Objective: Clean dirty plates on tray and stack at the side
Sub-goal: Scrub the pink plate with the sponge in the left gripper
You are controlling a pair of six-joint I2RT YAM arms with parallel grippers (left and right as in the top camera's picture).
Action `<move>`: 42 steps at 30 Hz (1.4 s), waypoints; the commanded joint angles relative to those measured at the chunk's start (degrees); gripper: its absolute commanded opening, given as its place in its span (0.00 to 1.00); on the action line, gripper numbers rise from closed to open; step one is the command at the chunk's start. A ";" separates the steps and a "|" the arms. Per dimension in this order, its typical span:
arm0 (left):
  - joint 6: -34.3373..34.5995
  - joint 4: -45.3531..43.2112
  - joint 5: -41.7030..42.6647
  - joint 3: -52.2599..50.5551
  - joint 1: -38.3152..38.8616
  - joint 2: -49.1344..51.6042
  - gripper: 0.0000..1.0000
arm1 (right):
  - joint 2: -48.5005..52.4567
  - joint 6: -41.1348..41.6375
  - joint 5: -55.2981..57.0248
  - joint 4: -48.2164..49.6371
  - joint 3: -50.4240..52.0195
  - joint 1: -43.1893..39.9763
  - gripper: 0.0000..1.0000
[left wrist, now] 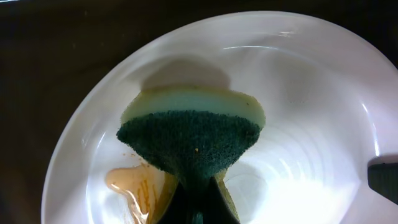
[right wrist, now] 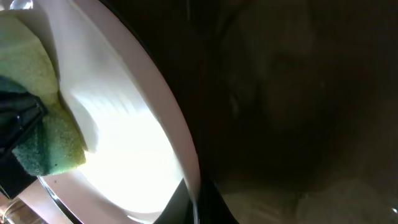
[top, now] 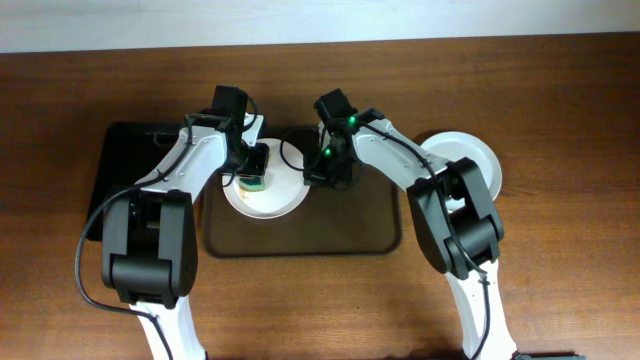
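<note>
A white dirty plate [top: 270,200] lies on the dark brown tray [top: 300,240], at its back left. My left gripper [top: 251,176] is shut on a green-and-yellow sponge [left wrist: 189,134] and presses it onto the plate [left wrist: 311,124]. A brownish smear [left wrist: 134,183] sits just left of the sponge. My right gripper [top: 326,170] is shut on the plate's right rim [right wrist: 180,143]; the sponge also shows in the right wrist view [right wrist: 46,140]. Another white plate [top: 470,160] lies on the table right of the tray. No pale blue-green plate can be made out.
A narrower black tray [top: 125,165] lies left of the brown tray, under my left arm. The wooden table [top: 560,260] runs to a pale wall at the back.
</note>
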State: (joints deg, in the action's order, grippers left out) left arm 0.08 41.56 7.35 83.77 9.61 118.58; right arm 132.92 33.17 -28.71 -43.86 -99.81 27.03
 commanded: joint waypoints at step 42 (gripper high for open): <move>-15.04 20.37 21.51 8.66 -7.78 8.41 0.01 | 1.60 -1.25 1.51 -0.22 2.16 0.02 0.04</move>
State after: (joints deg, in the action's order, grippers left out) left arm -8.67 61.78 16.86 93.58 1.98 125.27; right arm 132.92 31.27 -30.11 -43.44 -99.31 27.09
